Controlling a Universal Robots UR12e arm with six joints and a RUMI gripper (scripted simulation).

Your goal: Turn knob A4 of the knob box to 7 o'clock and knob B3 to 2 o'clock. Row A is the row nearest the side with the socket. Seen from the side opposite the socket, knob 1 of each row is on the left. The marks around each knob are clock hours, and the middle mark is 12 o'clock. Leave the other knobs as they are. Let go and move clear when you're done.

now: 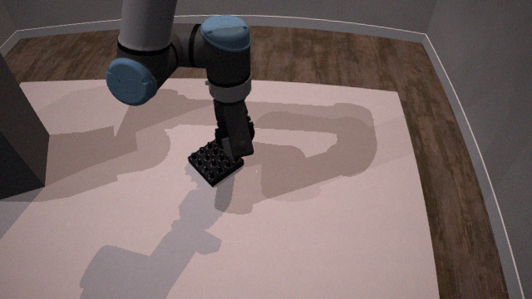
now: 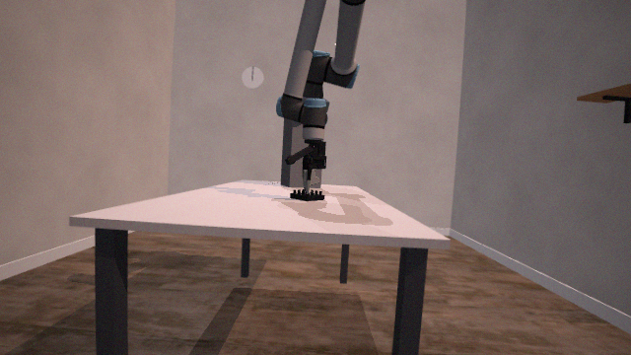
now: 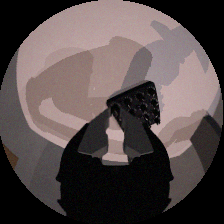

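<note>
The knob box (image 1: 217,162) is a small black square block with rows of dark knobs, lying flat near the middle of the table. It also shows in the exterior view (image 2: 307,195) and in the wrist view (image 3: 137,102). My gripper (image 1: 229,157) points straight down onto the box's far right edge. In the wrist view the fingertips stand close together at the box's nearest corner, closed on a corner knob. The knobs' marks and pointers are too dark and small to read. The socket side cannot be made out.
A dark upright block (image 1: 18,137) stands at the table's left edge. The arm's elbow and upper joints (image 1: 183,54) hang over the table's back part. The table's edges drop to a wooden floor (image 1: 453,166).
</note>
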